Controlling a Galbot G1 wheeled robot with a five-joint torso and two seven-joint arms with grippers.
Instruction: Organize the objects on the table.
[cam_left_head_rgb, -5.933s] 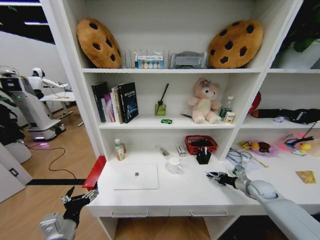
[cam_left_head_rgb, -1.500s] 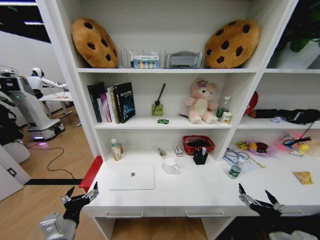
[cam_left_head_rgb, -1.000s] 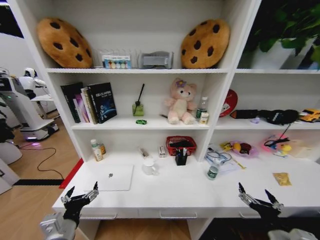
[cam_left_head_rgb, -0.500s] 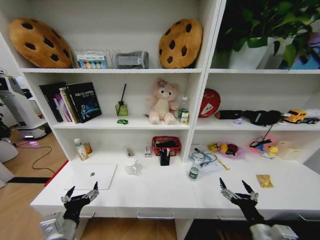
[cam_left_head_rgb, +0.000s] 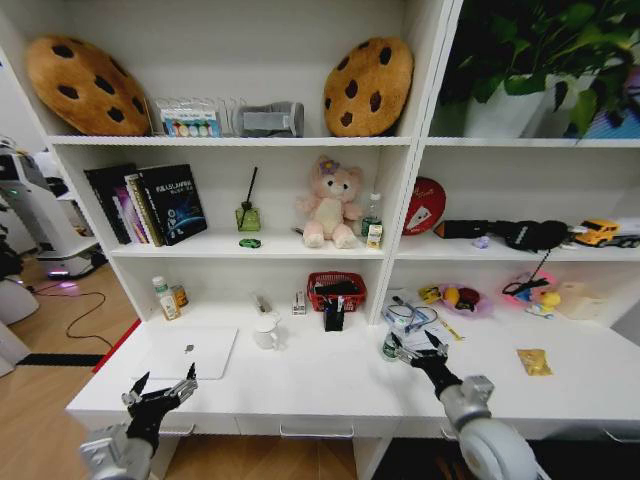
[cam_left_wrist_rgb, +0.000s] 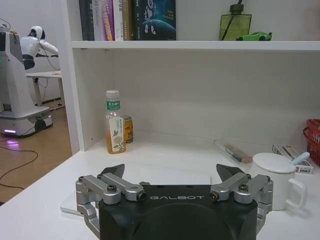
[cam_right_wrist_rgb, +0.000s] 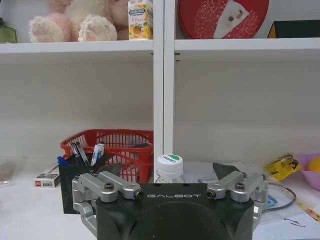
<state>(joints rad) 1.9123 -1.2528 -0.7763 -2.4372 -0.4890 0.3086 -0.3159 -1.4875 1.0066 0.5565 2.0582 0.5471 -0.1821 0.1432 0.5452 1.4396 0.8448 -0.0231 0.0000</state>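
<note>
Item: right pincer (cam_left_head_rgb: 419, 348) – out over the tabletop (cam_left_head_rgb: 330, 385), fingers spread wide, nothing held. Lined up on the small bottle (cam_left_head_rgb: 391, 345), green-topped cap; in the wrist view the cap (cam_right_wrist_rgb: 169, 165) sits centred between the finger bases, beyond them, not yet between the tips.

Item: left pincer (cam_left_head_rgb: 160, 392) – parked at the tabletop's front edge, approx 7 o'clock in the head view, fingers spread, empty.

Handling note (judgement): step in hand looks like the reach for the bottle. To do it well: keep the cap centred, go in level, close on the body below the cap, not the cap itself. Bottle is short and squat, but could still tip; avoid nudging with one finger first. Pen holder (cam_right_wrist_rgb: 80, 175) and red basket (cam_right_wrist_rgb: 122, 150) stand beside the approach line, so keep the spread fingers off them.

Other stock on the tabletop, head view: laptop (cam_left_head_rgb: 189, 351) at 8 o'clock, lid shut; white mug (cam_left_head_rgb: 266, 332) near centre; yellow packet (cam_left_head_rgb: 534, 361) at 3 o'clock, well apart from the bottle; coiled cable on papers (cam_left_head_rgb: 408, 315) just behind the bottle.

Not readable:
- Bottle body hidden behind the pincer housing in the wrist view; fill level unknown.
- Right fingertips look close to the bottle in the head view; exact gap cannot be judged.
- Small items by the back wall near the basket too small to name.
- Tabletop's right end runs out of frame.
</note>
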